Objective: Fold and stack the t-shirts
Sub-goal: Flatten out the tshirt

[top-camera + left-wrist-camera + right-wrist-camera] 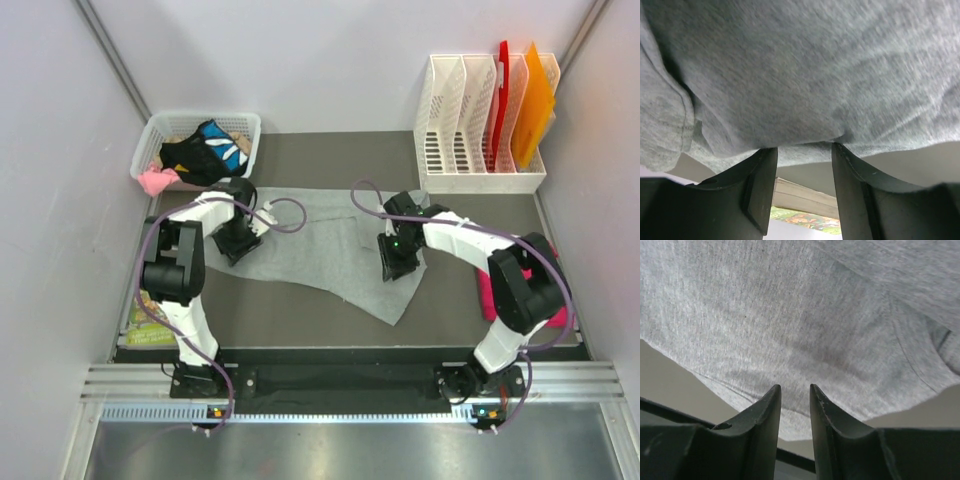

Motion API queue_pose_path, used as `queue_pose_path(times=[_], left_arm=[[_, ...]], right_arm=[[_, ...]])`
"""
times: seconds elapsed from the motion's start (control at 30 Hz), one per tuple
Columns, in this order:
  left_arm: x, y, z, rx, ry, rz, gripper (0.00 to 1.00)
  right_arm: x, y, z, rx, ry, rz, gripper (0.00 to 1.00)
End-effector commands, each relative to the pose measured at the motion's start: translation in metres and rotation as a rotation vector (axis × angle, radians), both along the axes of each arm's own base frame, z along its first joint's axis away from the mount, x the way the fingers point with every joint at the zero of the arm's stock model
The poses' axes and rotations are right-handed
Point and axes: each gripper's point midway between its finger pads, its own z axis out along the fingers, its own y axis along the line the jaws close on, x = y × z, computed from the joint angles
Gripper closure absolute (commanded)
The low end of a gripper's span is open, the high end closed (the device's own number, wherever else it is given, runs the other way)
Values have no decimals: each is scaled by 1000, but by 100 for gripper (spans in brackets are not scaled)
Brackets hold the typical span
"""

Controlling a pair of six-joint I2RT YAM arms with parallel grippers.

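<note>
View from above of a dark surface (300, 315) with two robot arms mounted at its near edge. A large light grey t-shirt (330, 245) lies spread flat across the middle of the surface, one corner trailing towards the near side. The left pincer (237, 243) is lowered onto the shirt's left edge, and the right pincer (398, 262) onto its right part. In the left wrist view the left pincer is spread, with a clear gap between its two black fingers (757, 187) and the shirt's hem lying across their tips. In the right wrist view the right pincer's fingers (765, 425) are close together with only a narrow slit between them and grey cloth right at their tips; I cannot tell whether cloth is pinched. A magenta-pink t-shirt (486, 290) lies at the right side of the surface, mostly hidden under the right arm. At the far left stands a white basket (200, 116) of mixed clothes. At the far right a white file rack (470, 180) holds a red folder (501, 90) and an orange folder (535, 100). A colourful booklet (150, 325) lies at the near left edge.
</note>
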Motion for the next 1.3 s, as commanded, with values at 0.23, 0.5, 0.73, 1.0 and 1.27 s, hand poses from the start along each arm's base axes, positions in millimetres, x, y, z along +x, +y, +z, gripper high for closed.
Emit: queue_pose_path(times=[0.23, 0.5, 0.73, 1.0, 1.27], left_arm=[[-21, 1, 10, -12, 60, -4, 48], [-63, 6, 32, -11, 193, -58, 49], [-101, 6, 52, -21, 366, -73, 51], [-33, -1, 68, -36, 23, -35, 54], [23, 15, 33, 74, -150, 36, 55]], right_arm=[[-49, -7, -41, 6, 141, 54, 72], [-84, -23, -57, -2, 204, 54, 75], [-100, -33, -29, -36, 203, 33, 78], [-104, -32, 12, -30, 214, -1, 80], [-75, -19, 43, 22, 129, -21, 80]])
